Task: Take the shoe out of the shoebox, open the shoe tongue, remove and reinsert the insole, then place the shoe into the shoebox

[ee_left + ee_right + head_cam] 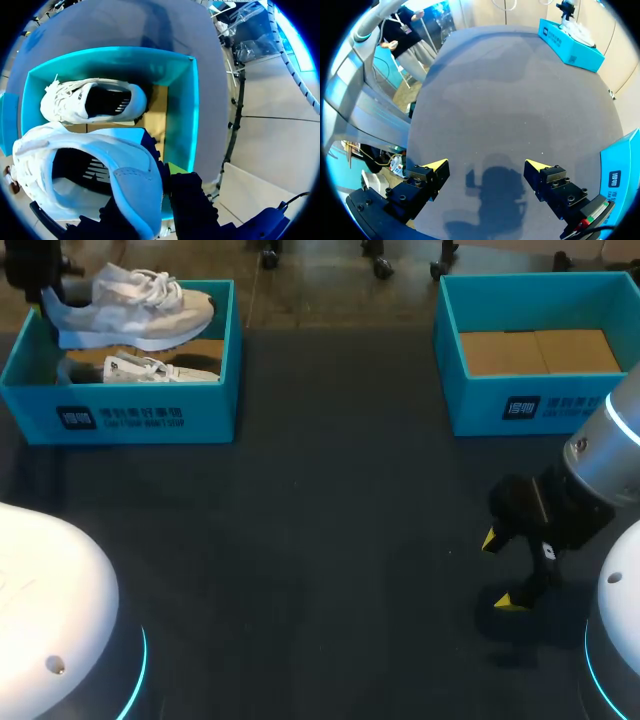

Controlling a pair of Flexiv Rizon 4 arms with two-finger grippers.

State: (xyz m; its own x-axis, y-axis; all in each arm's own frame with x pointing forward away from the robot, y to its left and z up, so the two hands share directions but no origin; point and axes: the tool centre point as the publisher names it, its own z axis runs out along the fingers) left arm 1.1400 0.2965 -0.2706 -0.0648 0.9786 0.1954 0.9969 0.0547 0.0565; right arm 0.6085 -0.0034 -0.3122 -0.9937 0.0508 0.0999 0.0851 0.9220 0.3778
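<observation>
pinching one shoe [135, 305] of two, left tool [46, 300] hangs over one shoebox [120, 418] of two; right tool [486, 165] spread.

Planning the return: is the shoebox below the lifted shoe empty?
No, a second white shoe lies inside the shoebox, below the lifted shoe.

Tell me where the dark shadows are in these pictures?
Head view: a dark shadow lies on the table just under the right arm's fingers. Right wrist view: a dark blotch sits on the table between those open fingers. Left wrist view: the held shoe, gripped by the left arm's fingers, is dark inside, and so is the second shoe in the shoebox.
</observation>
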